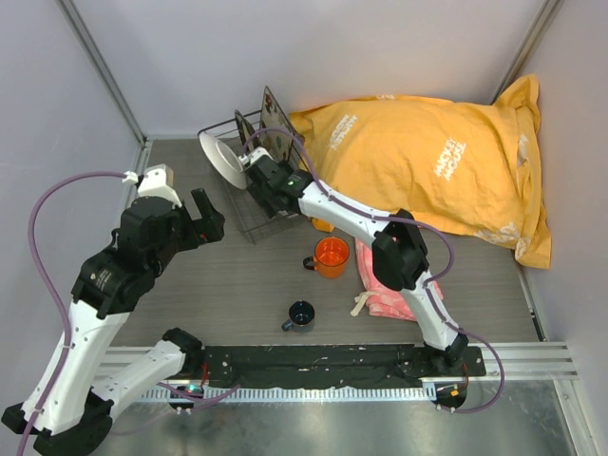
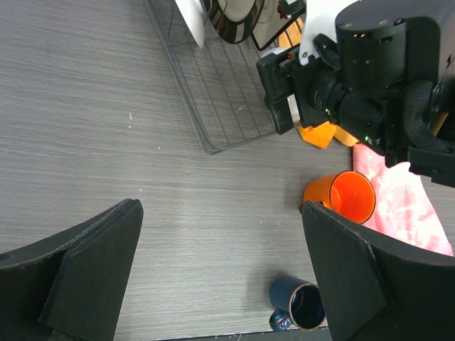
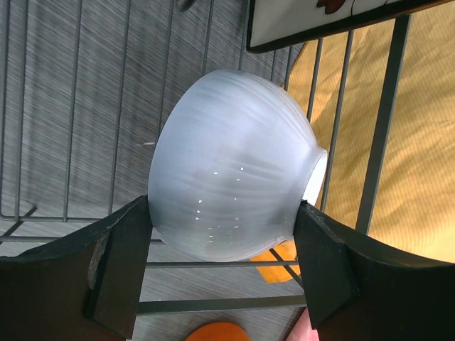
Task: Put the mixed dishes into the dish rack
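Left pincer: the left pincer (image 1: pixel 207 220) is at the left of the top view. It is wide open and holds nothing. It hangs over the bare tabletop (image 1: pixel 237 285), well apart from the rack.
Plates: a white plate (image 1: pixel 221 160) stands on its edge at the left end of the rack. A brown plate (image 2: pixel 231 18) stands just beside it.
Dish rack: the dish rack (image 1: pixel 252 226) is in the upper middle of the top view, beside the yellow bag (image 1: pixel 427 161).
Right pincer: the right pincer (image 3: pixel 222 213) reaches into the rack. It is closed around the white bowl (image 3: pixel 231 177), with one finger on each side.
White bowl: it is smooth, round and shiny. It lies on its side, with its little foot pointing to the right of the wrist picture, at the bag. The rack's wires are right behind it. I cannot tell if it touches them.
Next move: I think the bowl only needs to be set on the wires and let go. The right arm is the near one.
Blue cup: the blue cup (image 1: pixel 301 314) sits low in the middle, on the tabletop.
Orange mug: the orange mug (image 1: pixel 332 256) stands just beside the pink cloth (image 1: pixel 389 290). Both cups are not in the rack yet.
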You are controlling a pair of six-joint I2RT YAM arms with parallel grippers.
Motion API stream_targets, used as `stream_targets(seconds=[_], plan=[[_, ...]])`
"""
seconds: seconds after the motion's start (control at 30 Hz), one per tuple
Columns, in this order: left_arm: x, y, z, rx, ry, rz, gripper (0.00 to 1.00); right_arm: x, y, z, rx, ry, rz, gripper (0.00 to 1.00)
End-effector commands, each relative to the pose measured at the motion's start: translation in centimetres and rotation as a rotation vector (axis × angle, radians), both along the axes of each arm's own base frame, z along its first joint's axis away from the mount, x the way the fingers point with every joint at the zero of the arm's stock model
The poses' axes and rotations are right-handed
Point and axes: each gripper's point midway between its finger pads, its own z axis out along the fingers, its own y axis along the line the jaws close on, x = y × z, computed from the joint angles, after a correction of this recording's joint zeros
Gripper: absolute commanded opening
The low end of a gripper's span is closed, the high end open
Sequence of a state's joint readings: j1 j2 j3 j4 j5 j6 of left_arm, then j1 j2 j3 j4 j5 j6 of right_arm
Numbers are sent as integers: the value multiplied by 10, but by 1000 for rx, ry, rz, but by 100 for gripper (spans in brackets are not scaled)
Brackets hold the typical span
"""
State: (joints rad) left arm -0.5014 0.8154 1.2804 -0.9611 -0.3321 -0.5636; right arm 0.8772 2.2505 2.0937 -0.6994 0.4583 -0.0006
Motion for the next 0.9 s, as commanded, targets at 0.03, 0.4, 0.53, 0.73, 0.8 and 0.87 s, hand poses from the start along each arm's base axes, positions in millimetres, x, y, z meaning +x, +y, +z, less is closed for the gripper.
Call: stream_targets(seconds=[0.03, 0.4, 0.53, 0.73, 0.8, 0.87], plan=[[1, 0, 10, -14, -43, -2, 100, 15, 0, 48, -28, -165, -27, 1], [1, -3, 10, -34, -48, -15, 100, 11, -1, 37, -135, -177, 2, 1], [1, -4, 9, -35, -44, -17, 100, 10, -2, 28, -165, -164, 18, 1], [1, -3, 6, -31, -40, -14, 100, 8, -1, 14, -205, -144, 35, 1], [1, -3, 4, -30, -37, -14, 100, 8, -2, 10, -217, -141, 34, 1], [0, -3, 4, -28, -34, -13, 100, 8, -2, 7, -226, -137, 39, 1]])
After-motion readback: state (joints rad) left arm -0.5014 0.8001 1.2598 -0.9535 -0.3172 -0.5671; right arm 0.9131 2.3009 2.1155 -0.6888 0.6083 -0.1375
